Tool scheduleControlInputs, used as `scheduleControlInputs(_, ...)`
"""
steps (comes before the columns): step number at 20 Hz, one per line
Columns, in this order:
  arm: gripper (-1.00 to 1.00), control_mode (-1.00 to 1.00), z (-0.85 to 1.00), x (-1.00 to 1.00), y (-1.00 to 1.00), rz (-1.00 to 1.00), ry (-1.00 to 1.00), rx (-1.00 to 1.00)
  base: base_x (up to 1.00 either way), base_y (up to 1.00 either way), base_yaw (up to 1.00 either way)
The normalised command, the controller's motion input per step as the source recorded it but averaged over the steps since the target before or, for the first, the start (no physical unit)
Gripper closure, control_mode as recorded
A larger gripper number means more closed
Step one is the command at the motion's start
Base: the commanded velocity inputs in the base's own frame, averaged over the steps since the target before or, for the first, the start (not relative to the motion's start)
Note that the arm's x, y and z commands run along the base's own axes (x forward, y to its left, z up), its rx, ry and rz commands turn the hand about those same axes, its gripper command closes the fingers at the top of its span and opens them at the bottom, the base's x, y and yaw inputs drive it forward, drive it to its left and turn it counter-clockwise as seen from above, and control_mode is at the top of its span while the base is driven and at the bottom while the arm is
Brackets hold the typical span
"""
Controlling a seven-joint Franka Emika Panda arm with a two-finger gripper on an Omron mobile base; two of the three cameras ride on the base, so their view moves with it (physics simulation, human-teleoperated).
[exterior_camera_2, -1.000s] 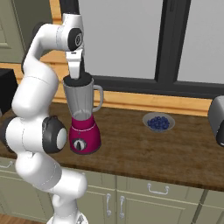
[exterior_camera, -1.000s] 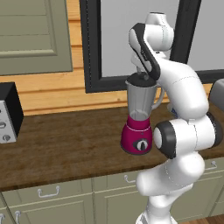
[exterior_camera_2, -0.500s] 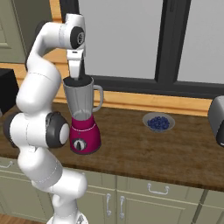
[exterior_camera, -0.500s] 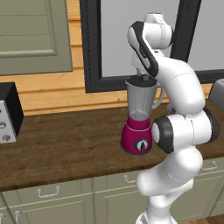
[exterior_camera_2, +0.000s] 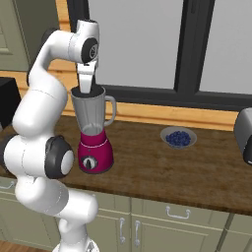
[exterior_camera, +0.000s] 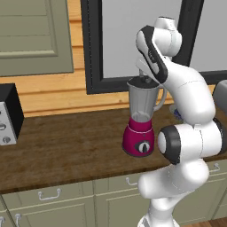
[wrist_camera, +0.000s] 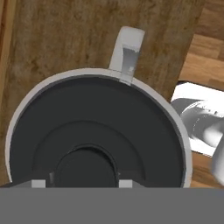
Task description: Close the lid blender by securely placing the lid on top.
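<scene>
Hovering claw (exterior_camera_2: 86, 90) over blender (exterior_camera_2: 93, 133) rim.

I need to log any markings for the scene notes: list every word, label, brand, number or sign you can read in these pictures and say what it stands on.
None: no readable text in any view.
Blender: the black dial on its magenta base carries a small pale mark, too small to read.
Black-and-silver appliance at the counter's left end: three round knobs, no legible lettering.
Bowl of blueberries: unmarked.
</scene>
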Motion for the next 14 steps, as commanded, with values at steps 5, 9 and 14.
scheduleControlInputs(5,-1.00,-1.00,-0.45,-0.01,0.00,0.00,-0.02,0.00,0.00,0.00,0.00)
scheduleControlInputs(9,-1.00,-1.00,-0.08,0.00,-0.06,0.00,0.00,0.02,0.00,0.00,0.00)
scheduleControlInputs(14,-1.00,-1.00,-0.01,0.00,-0.07,0.00,0.00,0.03,0.00,0.00,0.00)
